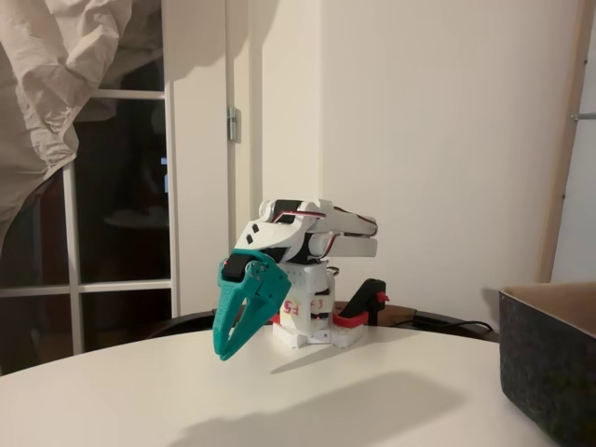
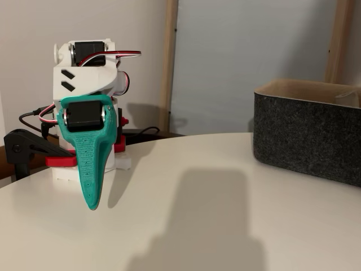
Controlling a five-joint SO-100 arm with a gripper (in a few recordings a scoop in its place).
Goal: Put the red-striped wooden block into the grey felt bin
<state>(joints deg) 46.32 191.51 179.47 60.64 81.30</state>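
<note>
Teal plastic formed the gripper (image 1: 226, 350), which was held out in front of the white arm (image 1: 312, 233), its fingers drawn together to a single point well above the white table (image 1: 372, 391) and holding nothing. The arm sat hunched over its base, upper links doubled back on themselves, with red and black wires looping across the top. In the other fixed view the gripper (image 2: 92, 204) pointed mostly forward and slightly down, narrow and beak-like, tip well above the tabletop. A red-and-black clamp (image 1: 361, 312) pinned the base to the table's far edge. The grey felt bin (image 2: 307, 132) stood on the table well apart from the arm, at the right in both fixed views, tan lining visible along its rim. I could not see the red-striped wooden block.
</note>
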